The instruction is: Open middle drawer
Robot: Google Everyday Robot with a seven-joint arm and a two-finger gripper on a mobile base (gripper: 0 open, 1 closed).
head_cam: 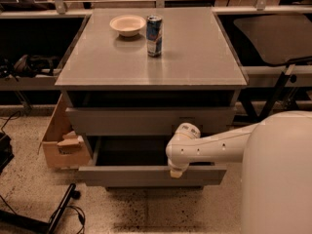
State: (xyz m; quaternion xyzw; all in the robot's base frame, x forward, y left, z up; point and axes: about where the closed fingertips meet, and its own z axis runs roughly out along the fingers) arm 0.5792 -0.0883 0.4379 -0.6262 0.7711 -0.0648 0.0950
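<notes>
There is one view only. The camera stands high, on the robot's own side, and looks forward and steeply down at the front of the grey cabinet (195, 57), so both its top plate and its drawer fronts show. It is rather near: the cabinet fills the middle of the frame, and the robot's white body (278, 179) covers the lower right corner. From there the arm (219, 145) goes to the left across the frame. The gripper (176, 171) is at the upper edge of the middle drawer (136, 176), low in the centre. The speckled floor (146, 213) takes the lower border.
</notes>
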